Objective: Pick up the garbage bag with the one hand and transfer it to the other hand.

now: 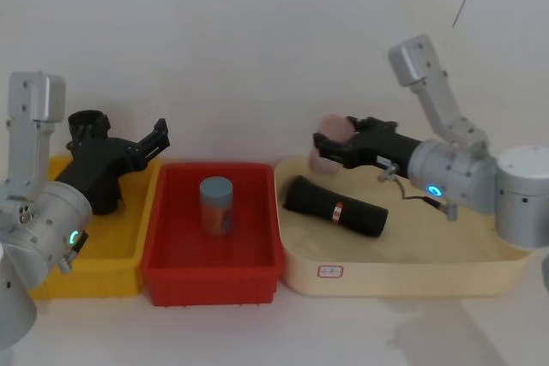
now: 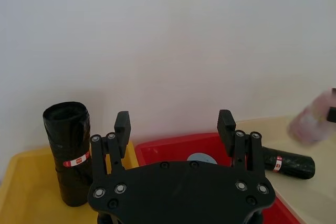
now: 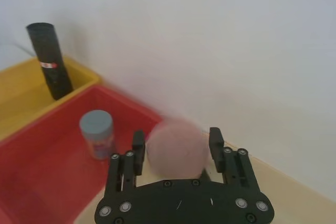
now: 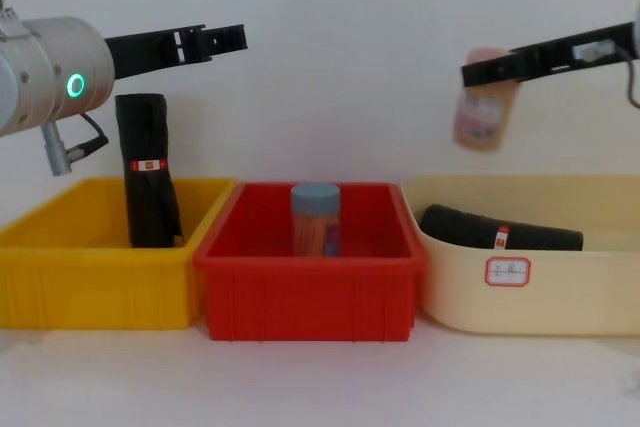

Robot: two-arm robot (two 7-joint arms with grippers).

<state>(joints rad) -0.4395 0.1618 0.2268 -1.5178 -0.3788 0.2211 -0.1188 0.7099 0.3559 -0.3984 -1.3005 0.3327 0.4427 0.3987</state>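
1. The garbage bag [image 1: 335, 207] is a black roll with a red-and-white band. It lies on its side in the cream tray [image 1: 403, 279], on the robot's right.
2. No claw touches it.
3. A second black roll [image 4: 146, 170] stands up in the yellow bin [image 4: 90, 287], leaning at the back. It has a red-and-white band too.
4. The left gripper [image 2: 175, 124] is up in the air above the yellow bin, near the top of the standing roll. Its two fingers are wide apart and hold nothing.
5. The right gripper [image 3: 176, 145] is up above the back of the cream tray. Its fingers are opening to let go of a blurry pink bottle [image 4: 485, 110], which falls from them in the chest view.
6. A jar with a grey-blue lid [image 1: 216, 205] stands in the red bin [image 1: 212, 280], which sits between the other two.
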